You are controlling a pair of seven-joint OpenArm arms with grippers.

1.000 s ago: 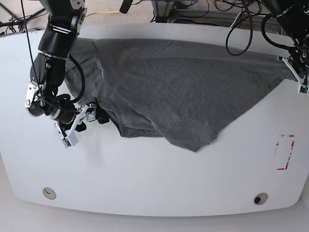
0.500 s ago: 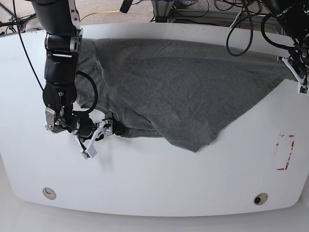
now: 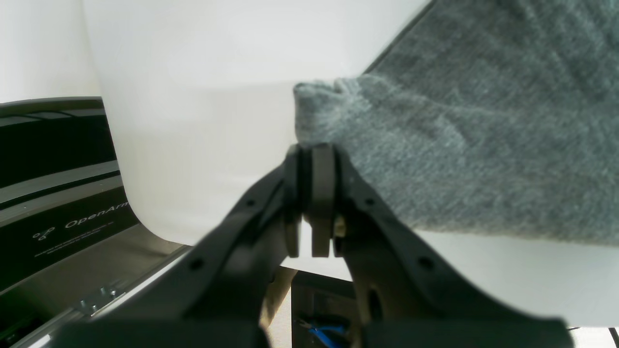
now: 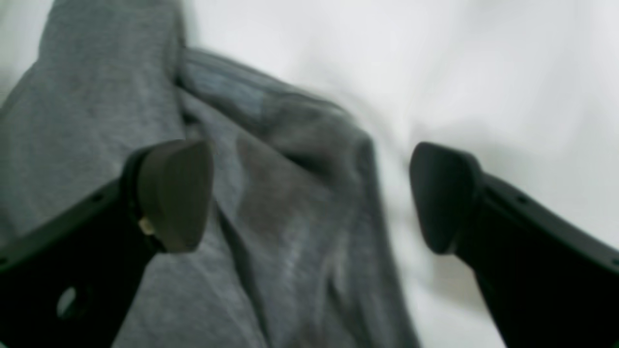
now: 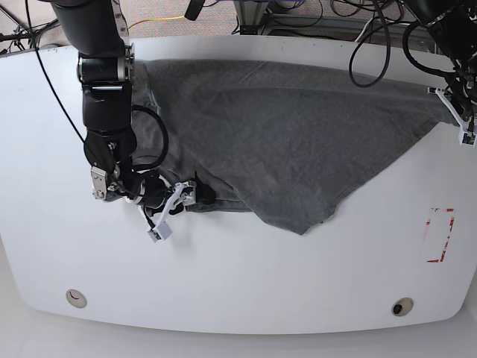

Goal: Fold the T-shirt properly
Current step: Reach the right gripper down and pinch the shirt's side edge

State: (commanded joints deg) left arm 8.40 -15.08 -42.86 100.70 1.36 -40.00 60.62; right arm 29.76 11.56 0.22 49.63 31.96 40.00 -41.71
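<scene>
The heather-grey T-shirt (image 5: 283, 127) lies spread over the back half of the white table (image 5: 246, 276), with a folded-over flap pointing toward the front middle. My left gripper (image 5: 453, 108) is at the far right edge, shut on the shirt's right corner (image 3: 459, 145); in the left wrist view the closed fingertips (image 3: 312, 154) pinch that corner. My right gripper (image 5: 190, 200) is at the shirt's bunched lower-left edge. In the right wrist view it stands open (image 4: 309, 193), with creased grey fabric (image 4: 96, 96) lying between and below its fingers (image 4: 174, 193).
A red-and-white rectangular mark (image 5: 440, 235) sits near the table's right edge. Two round fittings (image 5: 74, 298) (image 5: 402, 306) are near the front edge. Cables (image 5: 373, 45) hang behind the table. The arm's black base (image 3: 72, 222) is beside the table rim.
My right arm has swung rightward along the front of the shirt, bringing its open gripper from the bare table onto the bunched lower-left edge. The left gripper and the shirt's right corner have stayed put.
</scene>
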